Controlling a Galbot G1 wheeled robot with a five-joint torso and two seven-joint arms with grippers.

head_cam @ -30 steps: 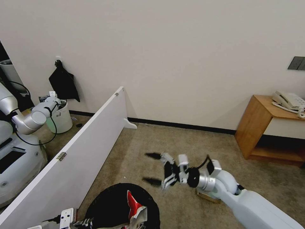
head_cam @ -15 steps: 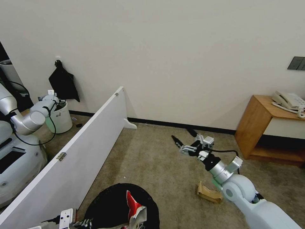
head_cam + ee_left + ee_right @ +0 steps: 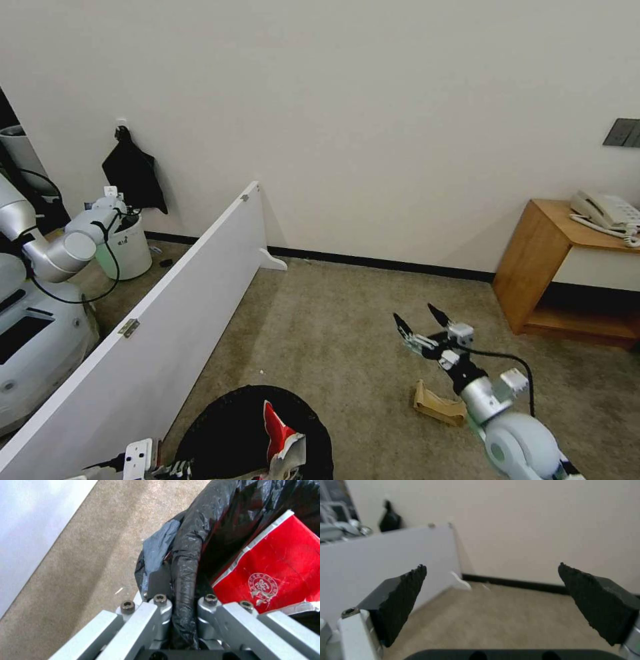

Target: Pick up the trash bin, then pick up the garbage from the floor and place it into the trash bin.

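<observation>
- Head view: the trash bin point(image 3: 220, 433), lined with a black bag, sits at the lower edge of the carpet, just beside the white partition board point(image 3: 167, 313). A red wrapper point(image 3: 277, 427) and white scraps lie inside it.
- Head view: the left gripper point(image 3: 175, 469) is at the bin's left rim.
- Head view: the right gripper point(image 3: 420, 321) hangs above the carpet, fingers spread, holding nothing. Folded brown cardboard point(image 3: 437, 403) lies on the carpet just beside that arm.
- Left wrist view: the left gripper point(image 3: 181, 605) is pressed together, pinching the bag-covered rim of the trash bin point(image 3: 186, 562). The red wrapper point(image 3: 276, 572) rests against the inner wall.
- Right wrist view: the right gripper point(image 3: 491, 580) has its black pads point(image 3: 403, 600) wide apart, carpet between them.
</observation>
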